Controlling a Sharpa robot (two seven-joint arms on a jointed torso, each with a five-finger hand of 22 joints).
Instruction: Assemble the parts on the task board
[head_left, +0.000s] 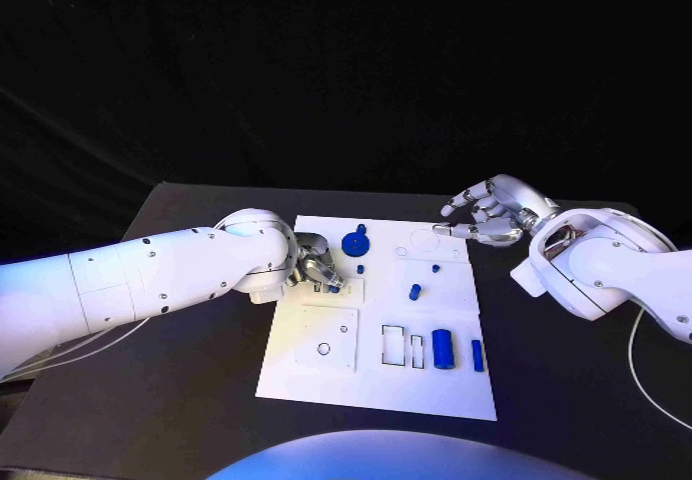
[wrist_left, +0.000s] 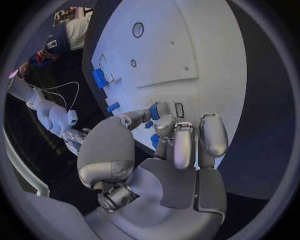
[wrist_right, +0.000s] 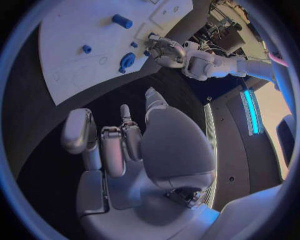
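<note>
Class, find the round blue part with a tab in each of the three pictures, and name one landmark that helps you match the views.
Head view: round blue part lies on the task board, far end, beside the left hand.
Left wrist view: I cannot pick it out.
Right wrist view: round blue part near the board's edge.
Shared landmark: the white task board.

1 task board (head_left: 325, 375), 7 blue parts (head_left: 444, 347), 2 robot hands (head_left: 483, 218).
</note>
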